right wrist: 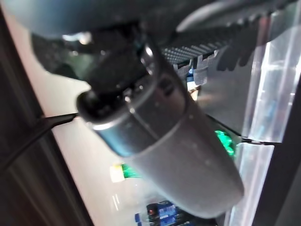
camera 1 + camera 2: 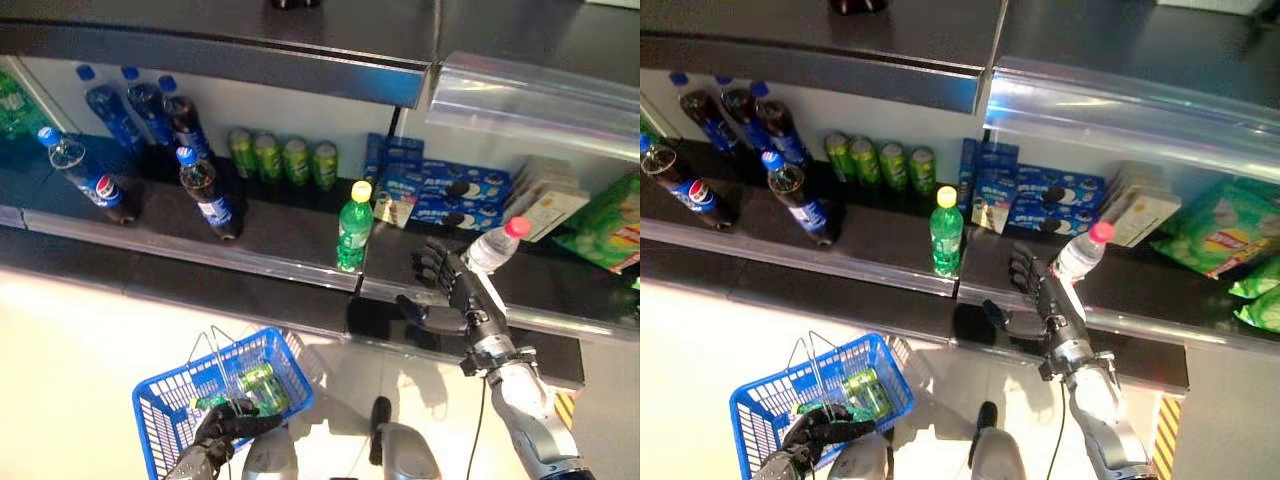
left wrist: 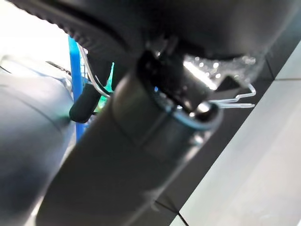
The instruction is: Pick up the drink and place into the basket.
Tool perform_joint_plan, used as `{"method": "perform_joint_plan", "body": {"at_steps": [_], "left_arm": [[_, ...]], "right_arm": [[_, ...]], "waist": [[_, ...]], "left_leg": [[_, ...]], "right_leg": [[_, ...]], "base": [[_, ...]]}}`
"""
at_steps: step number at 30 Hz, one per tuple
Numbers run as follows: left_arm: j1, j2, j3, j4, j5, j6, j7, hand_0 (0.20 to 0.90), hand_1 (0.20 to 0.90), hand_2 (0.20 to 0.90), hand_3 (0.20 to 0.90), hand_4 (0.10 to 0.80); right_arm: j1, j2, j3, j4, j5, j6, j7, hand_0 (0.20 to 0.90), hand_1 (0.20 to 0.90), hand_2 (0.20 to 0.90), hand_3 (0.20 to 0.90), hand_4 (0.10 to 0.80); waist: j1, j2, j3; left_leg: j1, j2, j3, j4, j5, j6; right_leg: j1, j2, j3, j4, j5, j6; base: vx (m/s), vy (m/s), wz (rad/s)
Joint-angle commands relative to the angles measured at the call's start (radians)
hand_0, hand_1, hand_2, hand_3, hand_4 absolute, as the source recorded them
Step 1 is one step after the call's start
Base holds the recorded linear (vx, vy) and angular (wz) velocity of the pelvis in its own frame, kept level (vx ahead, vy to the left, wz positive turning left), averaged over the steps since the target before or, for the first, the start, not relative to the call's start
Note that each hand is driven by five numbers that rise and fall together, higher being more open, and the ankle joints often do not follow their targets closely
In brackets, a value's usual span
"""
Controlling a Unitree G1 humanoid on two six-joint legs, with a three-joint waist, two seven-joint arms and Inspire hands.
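Reaching onto the shelf (image 2: 300, 245), the right hand (image 2: 455, 290) is working at a clear water bottle with a red cap (image 2: 495, 245), which is standing upright behind the back of the hand. Fingers are looking open beside the bottle, thumb sticking out toward the shelf edge; a full wrap is not showing. A green bottle with a yellow cap (image 2: 354, 228) is standing upright off the thumb side, near but apart. Low down, the left hand (image 2: 232, 422) is gripping the wire handle of the blue basket (image 2: 160, 415), green cans (image 2: 258, 385) already sitting inside.

Right eye view is giving the same layout: right hand (image 2: 1045, 298) under the water bottle (image 2: 1080, 255), basket (image 2: 760, 410) well below.

Left wrist view is showing the handle wire (image 3: 233, 100) running past the hand's dark bulk.

Right wrist view is blocked by the hand's own bulk, so grip cannot be told here.

Doing this well probably means closing round the bottle's body, not the cap, then lifting clear of the shelf lip before swinging down toward the basket.
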Motion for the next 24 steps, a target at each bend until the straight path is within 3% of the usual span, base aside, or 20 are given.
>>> {"method": "perform_joint_plan", "body": {"at_steps": [1, 9, 24], "left_arm": [[-0.006, 0.038, -0.004, -0.075, 0.013, -0.133, -0.007, 0.300, 0.300, 0.300, 0.200, 0.100], [-0.051, 0.030, 0.011, -0.010, 0.035, -0.125, 0.019, 0.300, 0.300, 0.300, 0.200, 0.100], [-0.062, 0.046, 0.061, 0.073, 0.083, -0.114, 0.011, 0.300, 0.300, 0.300, 0.200, 0.100]], "right_arm": [[-0.004, 0.006, -0.026, -0.126, 0.013, -0.099, 0.013, 0.900, 0.900, 0.900, 0.900, 0.800], [0.033, 0.049, 0.030, 0.008, -0.044, -0.069, -0.033, 0.900, 0.900, 0.900, 0.900, 0.800], [0.080, 0.100, 0.053, 0.333, -0.135, -0.066, -0.107, 0.900, 0.900, 0.900, 0.900, 0.800]], "waist": [[-0.010, -0.014, -0.128], [-0.037, -0.010, -0.196], [-0.060, -0.013, -0.243]], "left_leg": [[-0.056, 0.018, 0.030, -0.025, 0.068, -0.006], [0.008, 0.014, 0.075, -0.119, 0.057, -0.006], [0.050, 0.001, 0.113, -0.159, 0.026, 0.014]], "right_leg": [[0.062, -0.016, 0.031, -0.085, 0.008, 0.064], [0.083, -0.014, 0.018, -0.133, 0.011, 0.069], [0.088, -0.012, 0.003, -0.150, 0.018, 0.070]], "base": [[-0.125, 0.036, -0.10], [-0.064, 0.017, -0.09], [-0.018, -0.005, -0.02]]}}
